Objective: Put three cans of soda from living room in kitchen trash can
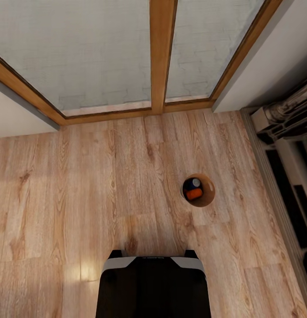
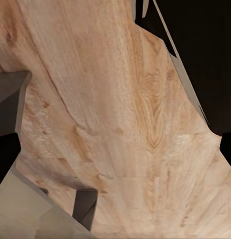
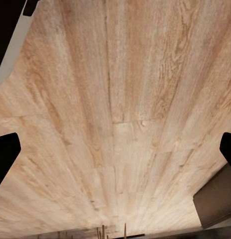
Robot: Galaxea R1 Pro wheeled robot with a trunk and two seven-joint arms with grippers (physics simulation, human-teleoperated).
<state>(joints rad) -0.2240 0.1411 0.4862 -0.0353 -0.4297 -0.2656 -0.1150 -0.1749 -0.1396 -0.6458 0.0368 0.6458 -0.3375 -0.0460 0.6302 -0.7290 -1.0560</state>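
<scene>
- Trash can (image 1: 208,197) stands on the plank floor (image 1: 82,185) near the glass doors (image 1: 104,53) — already holding a blue soda can (image 1: 191,183) and an orange soda can (image 1: 194,194).
- Left gripper (image 2: 120,124), right gripper (image 3: 115,144) — both jaws spread apart, empty over bare floor.

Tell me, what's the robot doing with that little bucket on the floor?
Right now nothing is being held. The robot's dark base stands on the wood plank floor, facing glass doors with wooden frames. A bit ahead on its right sits the small round bucket. Inside it you can see a blue soda can and an orange one. Both wrist cameras look down at bare floor.
</scene>
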